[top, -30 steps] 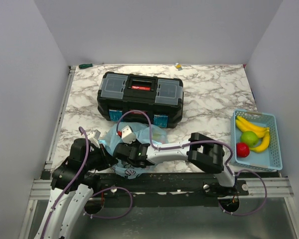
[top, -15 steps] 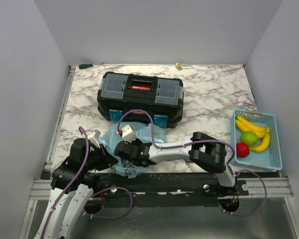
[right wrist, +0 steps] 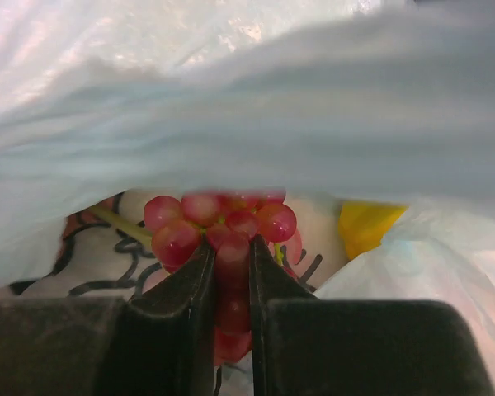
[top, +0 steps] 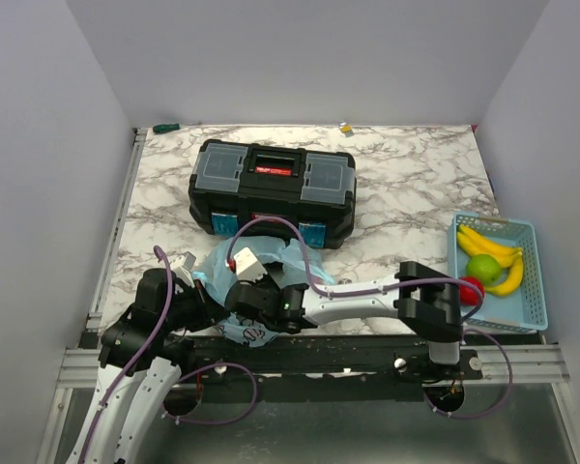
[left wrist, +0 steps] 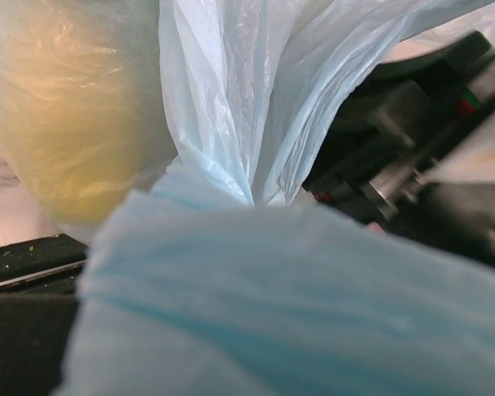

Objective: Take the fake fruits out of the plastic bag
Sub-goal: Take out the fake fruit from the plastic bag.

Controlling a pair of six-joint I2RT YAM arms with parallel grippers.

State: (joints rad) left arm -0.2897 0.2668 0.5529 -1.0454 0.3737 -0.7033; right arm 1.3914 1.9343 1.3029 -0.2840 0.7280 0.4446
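Grapes (right wrist: 223, 216) are sitting clamped between the closed fingers of the right end effector (right wrist: 228, 247), which is reaching inside the plastic bag (top: 216, 263) lying at the near edge of the table (top: 406, 193). Left end effector (top: 198, 288) is meeting the bag's left side; crumpled film is gathered at its fingers, which are closed, most likely pinching the bag.

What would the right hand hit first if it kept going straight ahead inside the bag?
The red grapes: the bunch sits between the right hand's fingers. Behind it seems to be the plastic bag's printed wall, though depth is unclear.
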